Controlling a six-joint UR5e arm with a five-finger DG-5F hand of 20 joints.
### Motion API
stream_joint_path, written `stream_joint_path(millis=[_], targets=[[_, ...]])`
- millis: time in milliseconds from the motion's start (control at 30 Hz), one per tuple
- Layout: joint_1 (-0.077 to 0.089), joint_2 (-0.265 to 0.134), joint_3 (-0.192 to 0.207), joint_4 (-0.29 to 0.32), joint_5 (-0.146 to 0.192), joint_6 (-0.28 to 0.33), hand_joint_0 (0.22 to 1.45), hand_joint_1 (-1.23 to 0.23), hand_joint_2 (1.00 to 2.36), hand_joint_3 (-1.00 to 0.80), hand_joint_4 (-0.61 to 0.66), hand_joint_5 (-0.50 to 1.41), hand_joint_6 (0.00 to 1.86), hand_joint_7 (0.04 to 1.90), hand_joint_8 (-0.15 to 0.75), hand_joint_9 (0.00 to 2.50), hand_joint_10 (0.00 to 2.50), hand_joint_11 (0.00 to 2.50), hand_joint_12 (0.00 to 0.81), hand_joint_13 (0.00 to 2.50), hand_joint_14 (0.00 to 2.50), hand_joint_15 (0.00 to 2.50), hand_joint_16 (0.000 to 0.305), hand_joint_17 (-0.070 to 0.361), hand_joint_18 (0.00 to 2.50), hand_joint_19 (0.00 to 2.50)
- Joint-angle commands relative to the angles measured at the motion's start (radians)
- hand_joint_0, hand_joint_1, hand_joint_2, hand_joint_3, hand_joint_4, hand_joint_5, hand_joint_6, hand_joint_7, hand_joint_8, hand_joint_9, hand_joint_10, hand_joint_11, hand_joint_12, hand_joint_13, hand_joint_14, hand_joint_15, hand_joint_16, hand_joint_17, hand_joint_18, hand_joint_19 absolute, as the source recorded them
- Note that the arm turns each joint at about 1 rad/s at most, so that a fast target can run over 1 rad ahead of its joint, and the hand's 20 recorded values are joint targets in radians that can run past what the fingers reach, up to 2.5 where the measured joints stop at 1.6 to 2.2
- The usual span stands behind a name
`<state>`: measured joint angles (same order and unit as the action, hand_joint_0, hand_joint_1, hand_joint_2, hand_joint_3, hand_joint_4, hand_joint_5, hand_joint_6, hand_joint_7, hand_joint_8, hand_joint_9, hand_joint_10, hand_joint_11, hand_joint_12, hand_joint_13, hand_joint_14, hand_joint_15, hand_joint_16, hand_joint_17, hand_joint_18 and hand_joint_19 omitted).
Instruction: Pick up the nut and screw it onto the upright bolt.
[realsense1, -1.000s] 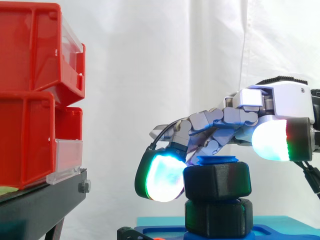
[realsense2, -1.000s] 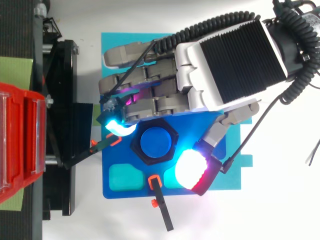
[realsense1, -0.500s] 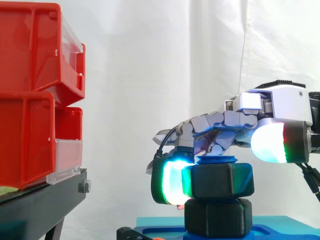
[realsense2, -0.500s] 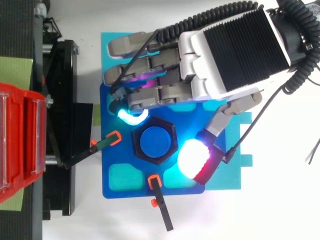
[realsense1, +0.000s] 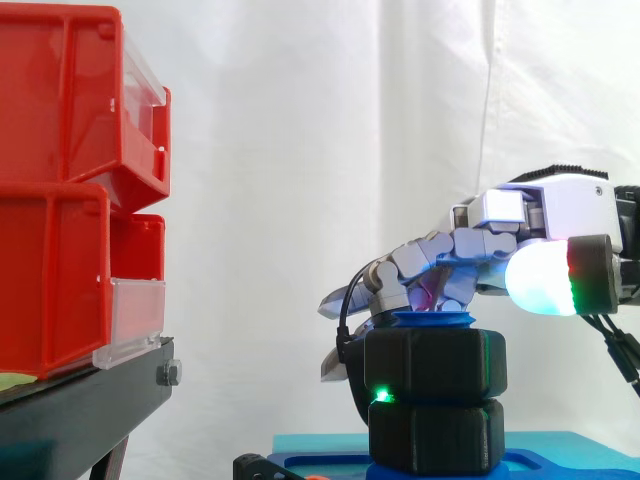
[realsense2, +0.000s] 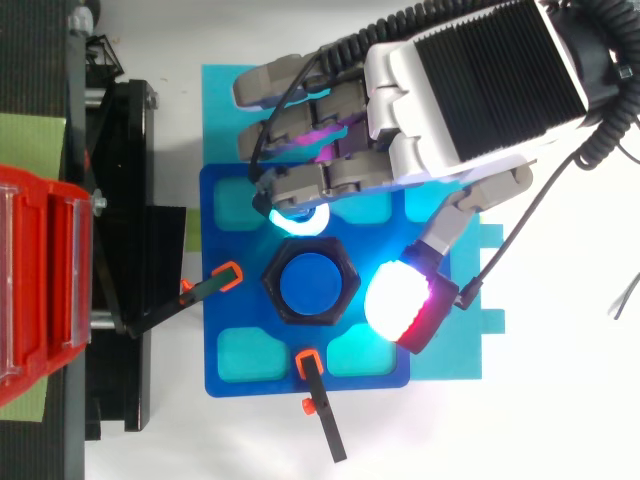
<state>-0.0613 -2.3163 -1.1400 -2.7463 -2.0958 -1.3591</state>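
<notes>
The black hex nut (realsense1: 435, 365) sits on the upright blue bolt (realsense2: 310, 283), directly above a second black hex block (realsense1: 435, 435) on the blue fixture plate (realsense2: 240, 340). My hand (realsense2: 470, 90) reaches in from the right and hangs over the far side of the nut. Its fingers are curled down, and one glowing fingertip (realsense2: 298, 220) presses on the nut's far edge, showing as a green glint behind the nut in the side view. The glowing thumb pad (realsense2: 398, 305) stands close beside the nut's right side and looks a little higher than it in the side view.
Red bins (realsense1: 60, 180) are stacked on a black stand (realsense1: 80, 410) at the left. Two black clamp arms with orange ends (realsense2: 318, 400) (realsense2: 205, 290) point at the plate from the near and left sides. A cyan sheet (realsense2: 445, 350) lies under the plate.
The curled finger has swept from the nut's left side round to its far side, going behind the nut in the side view. The palm and thumb have shifted right and back.
</notes>
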Motion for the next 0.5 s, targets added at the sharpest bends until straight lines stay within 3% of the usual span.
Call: stream_joint_path(millis=[0,100,267,467], targets=[[-0.002,0.000,0.034,-0.041,-0.007,0.000,0.45,-0.08,1.00,-0.50,0.11,0.09,0.52,1.35,0.240,1.16,0.00,0.00,0.243,0.68,0.00,0.00,0.025,0.056,0.39,0.00],[-0.005,0.000,0.071,-0.095,-0.010,-0.012,0.45,-0.07,1.00,-0.50,0.12,0.08,0.50,1.37,0.252,1.14,0.00,0.00,0.249,0.68,0.00,0.00,0.025,0.056,0.38,0.00],[-0.008,0.000,0.109,-0.135,-0.018,-0.026,0.45,0.01,1.00,-0.50,0.18,0.05,0.50,1.27,0.280,1.03,0.00,0.00,0.277,0.62,0.00,0.00,0.029,0.065,0.30,0.00],[-0.005,0.000,0.121,-0.122,-0.020,-0.028,0.45,0.04,1.00,-0.50,0.26,-0.03,0.50,1.01,0.285,0.95,0.00,0.00,0.292,0.58,0.00,0.00,0.031,0.069,0.26,0.00]])
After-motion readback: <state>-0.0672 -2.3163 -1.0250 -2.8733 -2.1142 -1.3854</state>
